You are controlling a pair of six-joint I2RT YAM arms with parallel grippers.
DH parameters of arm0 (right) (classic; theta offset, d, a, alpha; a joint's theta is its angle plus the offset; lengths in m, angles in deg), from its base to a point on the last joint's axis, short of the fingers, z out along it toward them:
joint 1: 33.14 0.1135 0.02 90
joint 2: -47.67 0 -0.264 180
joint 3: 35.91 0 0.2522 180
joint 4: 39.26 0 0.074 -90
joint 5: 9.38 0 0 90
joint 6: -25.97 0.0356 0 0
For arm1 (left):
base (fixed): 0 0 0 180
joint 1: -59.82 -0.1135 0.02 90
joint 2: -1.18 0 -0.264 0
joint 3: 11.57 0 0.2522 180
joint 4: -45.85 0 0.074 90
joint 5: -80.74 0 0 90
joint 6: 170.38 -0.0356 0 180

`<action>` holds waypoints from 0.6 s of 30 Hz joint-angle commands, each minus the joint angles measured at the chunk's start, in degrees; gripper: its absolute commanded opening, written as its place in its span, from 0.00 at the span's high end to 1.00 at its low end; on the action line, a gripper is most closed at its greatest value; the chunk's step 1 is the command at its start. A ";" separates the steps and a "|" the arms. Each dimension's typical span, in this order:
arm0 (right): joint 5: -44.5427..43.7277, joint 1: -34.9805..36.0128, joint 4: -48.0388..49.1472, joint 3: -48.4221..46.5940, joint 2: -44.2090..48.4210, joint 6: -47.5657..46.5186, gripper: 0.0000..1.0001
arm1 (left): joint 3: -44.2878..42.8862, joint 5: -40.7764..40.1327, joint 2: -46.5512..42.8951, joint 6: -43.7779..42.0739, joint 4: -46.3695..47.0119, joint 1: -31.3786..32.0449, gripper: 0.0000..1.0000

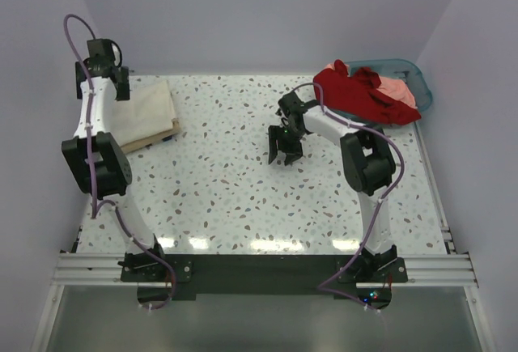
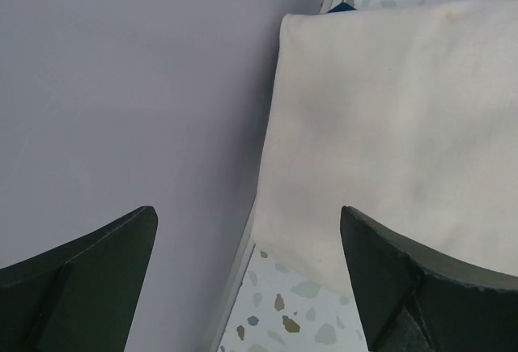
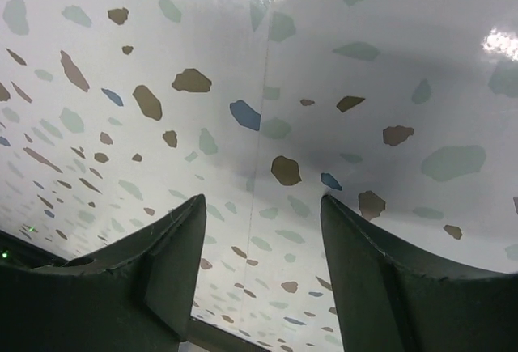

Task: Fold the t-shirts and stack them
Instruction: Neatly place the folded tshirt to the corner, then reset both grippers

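A folded cream t-shirt point(image 1: 146, 108) lies at the table's back left on top of a tan one point(image 1: 154, 137), with a sliver of dark blue cloth at the stack's right edge. It fills the upper right of the left wrist view point(image 2: 388, 125). My left gripper point(image 1: 104, 73) is open and empty, raised beside the stack's left edge by the wall point(image 2: 249, 222). A red t-shirt point(image 1: 360, 93) and a salmon-pink one point(image 1: 396, 91) lie heaped in the teal basket. My right gripper point(image 1: 285, 151) is open and empty, its fingertips low over bare tabletop point(image 3: 263, 206).
The teal plastic basket point(image 1: 421, 85) stands at the back right corner. Lilac walls close the back and both sides. A metal rail point(image 1: 259, 265) runs along the near edge with both arm bases on it.
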 commanded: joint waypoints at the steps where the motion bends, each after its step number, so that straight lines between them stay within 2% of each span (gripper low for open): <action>1: -1.99 0.05 -0.82 1.24 4.45 -0.89 0.37 | -0.64 3.67 -4.06 5.40 2.54 0.44 0.00; 5: -4.19 0.05 -0.65 2.12 8.13 -0.89 0.37 | 7.06 12.10 -8.45 10.84 6.04 2.02 0.00; 10: -8.67 0.05 0.84 4.32 12.71 -0.80 0.37 | 17.46 11.95 -15.92 14.98 15.27 8.78 0.00; 15: -15.34 0.05 5.58 9.24 19.73 -0.19 0.36 | 32.83 12.82 -24.97 20.77 27.20 20.82 0.00; 18: -20.08 0.05 7.78 11.79 22.73 0.25 0.36 | 41.97 9.05 -30.33 22.80 34.24 29.95 0.00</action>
